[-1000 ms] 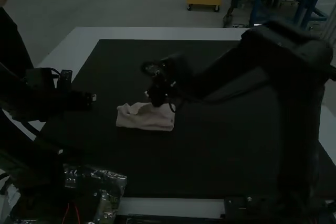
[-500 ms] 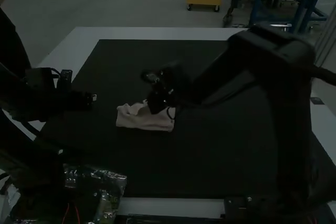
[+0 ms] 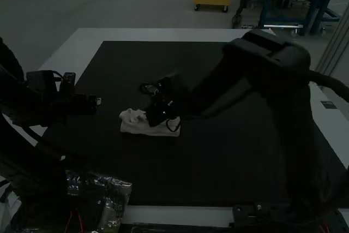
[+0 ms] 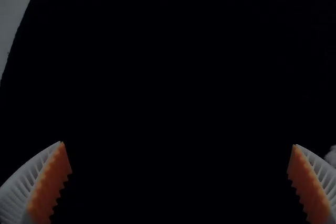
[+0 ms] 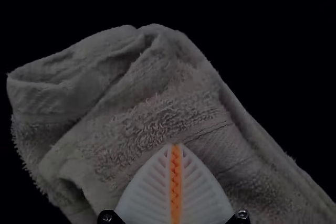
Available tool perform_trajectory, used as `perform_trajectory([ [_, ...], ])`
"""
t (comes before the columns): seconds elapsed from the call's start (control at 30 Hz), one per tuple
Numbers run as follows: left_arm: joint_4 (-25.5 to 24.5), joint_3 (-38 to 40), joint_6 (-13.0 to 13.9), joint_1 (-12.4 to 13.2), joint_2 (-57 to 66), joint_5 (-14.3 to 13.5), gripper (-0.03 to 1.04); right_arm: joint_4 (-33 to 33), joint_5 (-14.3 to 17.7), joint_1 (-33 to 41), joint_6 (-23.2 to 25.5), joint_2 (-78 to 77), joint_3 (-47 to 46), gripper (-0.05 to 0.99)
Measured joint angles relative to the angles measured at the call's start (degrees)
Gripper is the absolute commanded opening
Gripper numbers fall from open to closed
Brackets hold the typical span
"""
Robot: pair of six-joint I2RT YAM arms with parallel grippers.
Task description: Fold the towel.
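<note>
high view downward from behind, wrist views nearer the same mat (image 3: pixel 218 162)

The pale, soft, fuzzy cloth towel (image 3: pixel 133 125) lies on the big dark mat in a small, long bundle. It is folded over in layers, and it is not flat or neat. One end is puffy and bunched, with wrinkles and little open gaps between the folds. A smooth band runs across it, next to the fluffy loops. One long side looks fairly straight.
</note>
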Motion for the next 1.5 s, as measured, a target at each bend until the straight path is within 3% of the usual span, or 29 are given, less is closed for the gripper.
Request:
perform_trajectory([
  [0.8, -0.04, -1.01, -0.87, 0.02, 0.00, 0.85, 0.97, 2.36, -0.85, 1.90, 2.45, 6.58, 3.89, -0.02],
  [1.13, -6.75, 4.00, -4.22, -0.28, -3.54, 1.03, 0.97, -8.02, -2.40, -3.10, 3.74, -5.84, 3.69, -0.02],
  [1.5, -15.93, 16.24, -9.77, -7.89, -11.93, 0.94, 0.97, -18.29, -3.41, -11.37, 3.89, -32.22, 3.54, -0.02],
])
